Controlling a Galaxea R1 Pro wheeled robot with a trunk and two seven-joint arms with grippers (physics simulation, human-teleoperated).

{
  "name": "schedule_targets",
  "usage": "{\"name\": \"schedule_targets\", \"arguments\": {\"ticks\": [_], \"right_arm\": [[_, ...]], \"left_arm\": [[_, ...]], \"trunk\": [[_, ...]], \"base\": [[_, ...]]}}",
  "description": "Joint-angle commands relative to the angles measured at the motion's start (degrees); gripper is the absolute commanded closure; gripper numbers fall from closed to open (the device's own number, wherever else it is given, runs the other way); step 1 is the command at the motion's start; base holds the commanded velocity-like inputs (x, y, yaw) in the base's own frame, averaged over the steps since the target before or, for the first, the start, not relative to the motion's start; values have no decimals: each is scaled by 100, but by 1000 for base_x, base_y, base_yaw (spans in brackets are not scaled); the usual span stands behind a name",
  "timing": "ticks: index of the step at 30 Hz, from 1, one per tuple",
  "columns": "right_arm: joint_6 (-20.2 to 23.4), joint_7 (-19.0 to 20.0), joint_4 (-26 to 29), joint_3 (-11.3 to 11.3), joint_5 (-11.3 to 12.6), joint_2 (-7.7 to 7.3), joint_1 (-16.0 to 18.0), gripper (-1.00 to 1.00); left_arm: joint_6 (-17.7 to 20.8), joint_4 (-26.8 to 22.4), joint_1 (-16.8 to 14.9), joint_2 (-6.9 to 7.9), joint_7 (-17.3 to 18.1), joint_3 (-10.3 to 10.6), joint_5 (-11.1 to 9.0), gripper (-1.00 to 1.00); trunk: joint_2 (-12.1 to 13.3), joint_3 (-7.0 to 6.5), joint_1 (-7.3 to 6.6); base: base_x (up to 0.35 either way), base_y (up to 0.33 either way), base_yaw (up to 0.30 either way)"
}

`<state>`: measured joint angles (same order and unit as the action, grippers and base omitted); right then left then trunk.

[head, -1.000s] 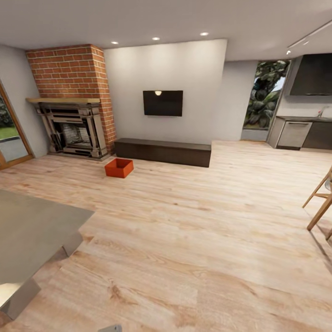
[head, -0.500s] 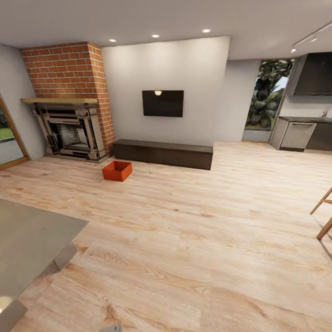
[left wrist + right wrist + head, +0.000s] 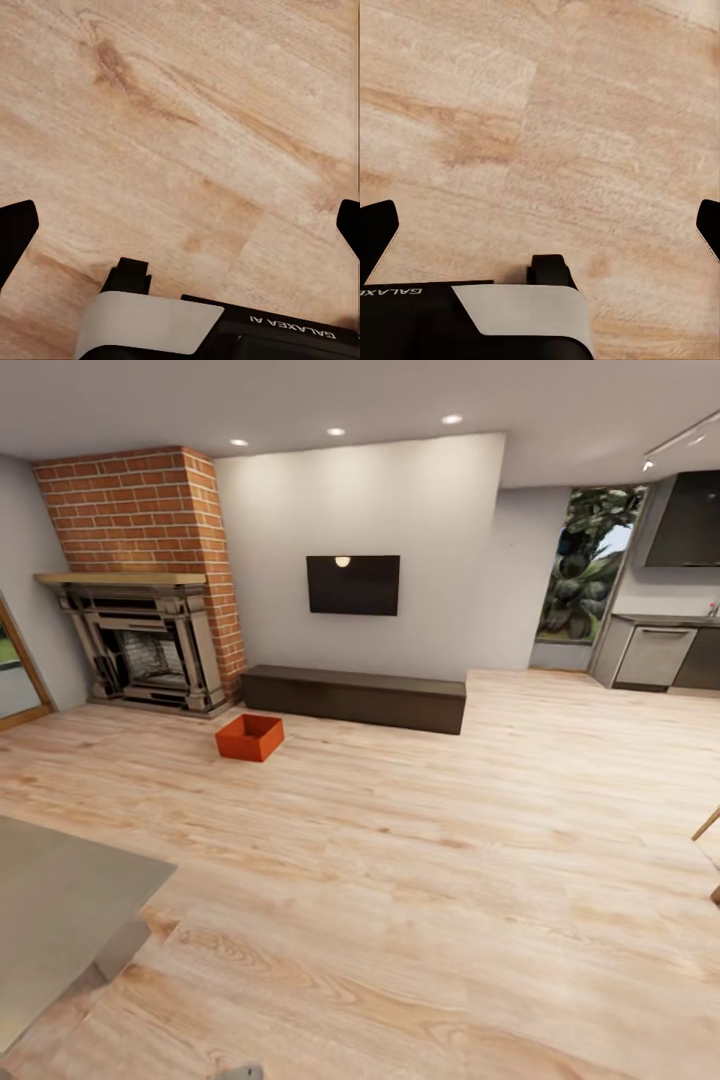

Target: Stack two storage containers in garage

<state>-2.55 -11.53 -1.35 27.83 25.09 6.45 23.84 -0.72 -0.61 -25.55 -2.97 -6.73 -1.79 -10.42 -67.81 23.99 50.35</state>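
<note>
One orange-red storage container (image 3: 250, 737) sits on the light wood-plank floor of the living room, far ahead and a little left in the head view. It is just in front of the long dark bench (image 3: 355, 697) and right of the brick fireplace (image 3: 140, 640). It is open-topped and looks empty. My left gripper (image 3: 180, 232) hangs open over bare planks, its black fingertips (image 3: 15, 232) wide apart. My right gripper (image 3: 540, 229) is open too, with fingertips (image 3: 376, 229) spread over the floor and nothing between them.
A grey table (image 3: 60, 900) juts in at the near left. A black TV (image 3: 352, 584) hangs on the white wall above the bench. Dark kitchen cabinets (image 3: 660, 655) stand at the far right. A wooden chair leg (image 3: 706, 824) shows at the right edge. Wide wood floor (image 3: 420, 860) lies between me and the container.
The whole head view has shifted as the camera moved forward into the room. The table and the chair at the right edge show less. The container itself has not moved.
</note>
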Motion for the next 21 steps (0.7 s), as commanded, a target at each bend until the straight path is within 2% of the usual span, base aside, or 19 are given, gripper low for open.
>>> {"name": "schedule_targets", "arguments": {"ticks": [1,21], "right_arm": [[-26,-7,-14,48,57,5,6,-100],[-26,-7,-14,52,57,4,6,-100]], "left_arm": [[-7,0,-3,-2,-12,-14,-31,-100],[-7,0,-3,-8,-12,-14,-31,-100]], "trunk": [[-3,6,4],[-3,6,4]], "base": [[338,0,0],[338,0,0]]}}
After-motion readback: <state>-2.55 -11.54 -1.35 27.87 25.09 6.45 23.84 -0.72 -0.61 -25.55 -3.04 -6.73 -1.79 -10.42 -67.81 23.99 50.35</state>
